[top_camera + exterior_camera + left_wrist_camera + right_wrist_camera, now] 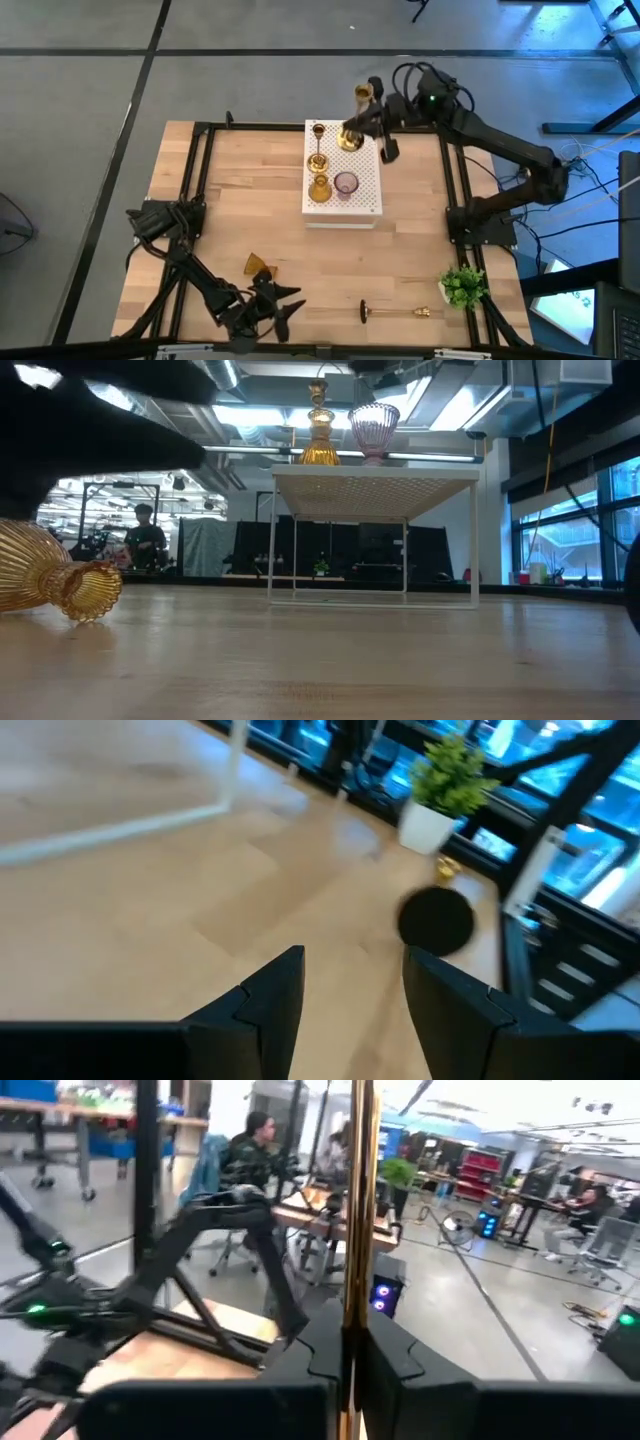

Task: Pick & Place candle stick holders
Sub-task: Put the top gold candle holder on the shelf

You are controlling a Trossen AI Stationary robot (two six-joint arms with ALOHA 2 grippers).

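The right gripper (350,1355) is pressed together on the slim stem of a brass candlestick (358,118), which is held over the far corner of the white perforated box (372,190); in the right wrist view the stem is seen running straight up between the dark fingers. The left gripper (352,985) is spread with nothing between its fingers and is kept low over the near edge of the table (420,240).

Nearest the front, an amber glass holder (60,580) is left lying on its side beside the left gripper, and a second brass candlestick (395,313) is laid flat further along the near edge, its dark round base pointed toward the left wrist camera. Both could be rolled or nudged off the edge if they are approached carelessly, since neither is standing.

Farther back, on the box, a slim brass candlestick (317,145), an amber goblet (319,188) and a pinkish-purple goblet (346,183) are already stood close together. The main risk is judged to be there: the held candlestick is gripped on a thin, shiny stem, so it could be let slip or tilt, and a neighbour could be toppled if it is lowered too near. The small green plant (462,286) is left well apart.
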